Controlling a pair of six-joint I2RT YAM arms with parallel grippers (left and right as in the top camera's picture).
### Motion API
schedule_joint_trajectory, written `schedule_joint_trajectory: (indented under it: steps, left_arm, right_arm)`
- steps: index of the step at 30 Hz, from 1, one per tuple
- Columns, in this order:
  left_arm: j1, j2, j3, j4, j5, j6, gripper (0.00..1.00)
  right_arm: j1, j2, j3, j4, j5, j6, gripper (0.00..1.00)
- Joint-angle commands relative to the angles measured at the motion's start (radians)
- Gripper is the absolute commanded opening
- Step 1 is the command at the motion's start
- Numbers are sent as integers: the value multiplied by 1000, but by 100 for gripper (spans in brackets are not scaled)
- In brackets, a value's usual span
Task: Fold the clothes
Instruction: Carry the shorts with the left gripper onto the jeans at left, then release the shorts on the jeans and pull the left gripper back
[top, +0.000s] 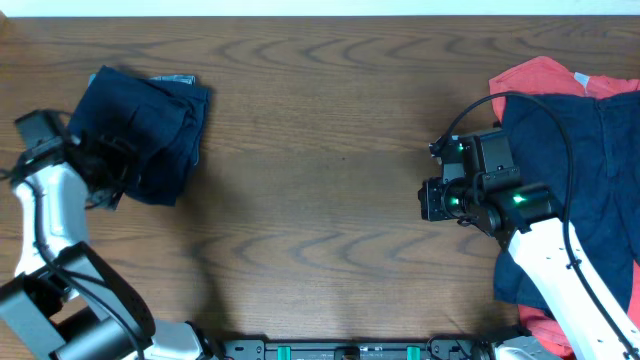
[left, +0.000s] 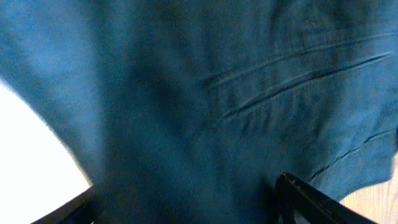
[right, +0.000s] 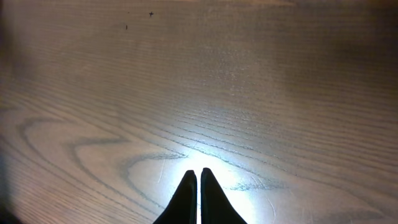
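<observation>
The dark navy shorts (top: 150, 125) lie folded in a compact bundle at the table's far left. My left gripper (top: 108, 168) sits at the bundle's near-left edge. In the left wrist view its fingers (left: 306, 198) stand wide apart, so the left gripper (left: 186, 210) is open over the navy cloth (left: 236, 93), which fills the frame. My right gripper (top: 432, 198) hovers right of centre over bare wood. The right wrist view shows the right gripper (right: 198, 182) shut, tips together with nothing between them.
A pile of other clothes lies at the right edge: a coral-red garment (top: 540, 75) under a navy one (top: 600, 190), with the right arm and its cable across them. The wooden table (top: 320, 150) spans the middle.
</observation>
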Motion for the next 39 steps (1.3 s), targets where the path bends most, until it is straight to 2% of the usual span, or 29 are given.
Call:
schedule_joint_trajectory:
  steps: [1,8,10,11,13,14,15,20,28,29,32,33,38,39]
  left_arm:
    - [51,-61,16,-60,88,56,80]
    - [88,-111,17,-100,112,74,82]
    - [82,-110,16,-60,111,74,76]
    - [77,-108,16,-24,111,74,68]
    - [59,-98,16,79,98,80,39]
    - [48,-93,15,127,91,97,19]
    - [34,-84,14,188,80,134,6]
    - [-45,-6,14,397,12,278,6]
    - [-103,232,14,559,12,343,6]
    - [-103,266,14,584,12,343,8]
    - [-102,347,15,649,13,343,25]
    - [-102,364,15,659,13,343,27]
    - [-102,342,24,625,60,376,29]
    - [-102,322,31,601,74,391,33]
  right_arm:
    - [-2,-8,11,0,3,11,4]
    - [-2,-8,11,0,15,11,5]
    - [-2,-8,11,0,15,11,5]
    - [-2,-8,11,0,15,11,5]
    - [-2,-8,11,0,18,11,5]
    - [-2,-8,11,0,18,11,5]
    - [-2,-8,11,1,19,11,6]
    - [-2,-8,11,5,50,16,4]
    - [-2,-8,11,9,68,49,4]
    - [-2,-8,11,10,68,49,4]
    - [-2,-8,11,9,67,49,4]
    - [-2,-8,11,8,67,49,4]
    - [-2,-8,11,7,67,49,3]
    - [-2,-8,11,8,67,49,2]
